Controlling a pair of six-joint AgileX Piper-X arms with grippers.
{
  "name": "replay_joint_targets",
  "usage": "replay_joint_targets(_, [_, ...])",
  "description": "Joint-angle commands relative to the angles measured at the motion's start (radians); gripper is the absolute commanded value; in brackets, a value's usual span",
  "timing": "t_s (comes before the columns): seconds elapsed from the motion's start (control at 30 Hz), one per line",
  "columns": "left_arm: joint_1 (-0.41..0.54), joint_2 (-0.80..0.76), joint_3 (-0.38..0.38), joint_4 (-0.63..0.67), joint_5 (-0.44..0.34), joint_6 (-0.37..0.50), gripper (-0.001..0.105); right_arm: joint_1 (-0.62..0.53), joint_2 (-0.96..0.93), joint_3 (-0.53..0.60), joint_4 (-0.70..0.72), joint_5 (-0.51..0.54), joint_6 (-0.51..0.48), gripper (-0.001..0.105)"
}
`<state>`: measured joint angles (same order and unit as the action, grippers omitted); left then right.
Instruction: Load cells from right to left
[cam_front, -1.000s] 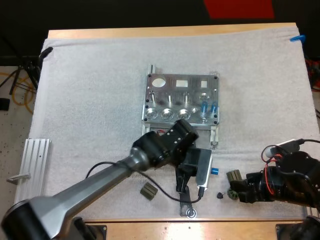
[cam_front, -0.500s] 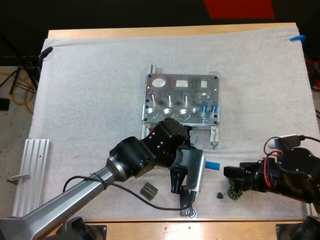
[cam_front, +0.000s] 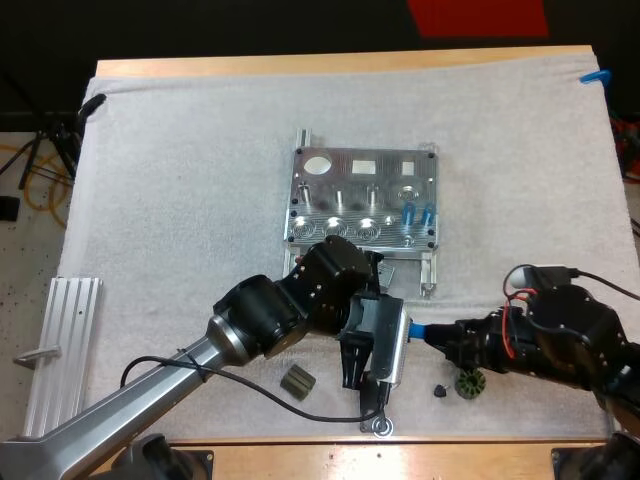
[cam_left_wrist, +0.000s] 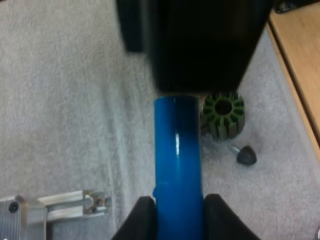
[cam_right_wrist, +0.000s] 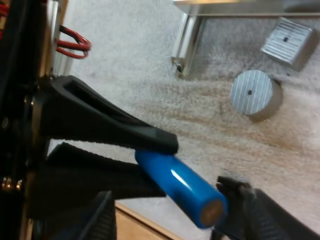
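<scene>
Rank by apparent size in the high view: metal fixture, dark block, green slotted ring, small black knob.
1. metal fixture
2. dark block and green slotted ring, which look alike
3. small black knob

The left arm (cam_front: 150, 385) reaches in from the mat's near left corner toward the middle of its near edge, with the wrist bent so the left gripper (cam_front: 404, 328) points rightward. Its fingers (cam_left_wrist: 141, 220) clamp a blue cylinder (cam_left_wrist: 177, 150) from both sides. The right arm (cam_front: 570, 345) is raised by the mat's near right corner. The right gripper (cam_front: 448, 340) points left, fingers (cam_right_wrist: 250, 210) spread apart on either side of the cylinder's free end.
</scene>
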<state>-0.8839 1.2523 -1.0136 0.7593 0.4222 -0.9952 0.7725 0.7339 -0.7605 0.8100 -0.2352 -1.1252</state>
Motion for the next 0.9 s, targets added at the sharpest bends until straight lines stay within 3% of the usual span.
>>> replay_joint_targets(0.0, [-0.005,-0.011,-0.001,-0.018,0.020,-0.018,0.000,-0.001,0.015,0.001,-0.015,-0.014,0.003,0.055])
replay_joint_targets(0.43, [-0.005,-0.011,-0.001,-0.025,0.023,-0.018,0.000,-0.001,0.079,0.001,-0.050,-0.026,0.001,0.052])
replay_joint_targets(0.7, [-0.005,-0.011,-0.001,-0.025,0.023,-0.018,0.000,-0.001,0.079,0.001,-0.050,-0.036,0.001,0.015])
replay_joint_targets(0.87, [-0.005,-0.011,-0.001,-0.025,0.023,-0.018,0.000,-0.001,0.079,0.001,-0.050,-0.038,0.001,0.002])
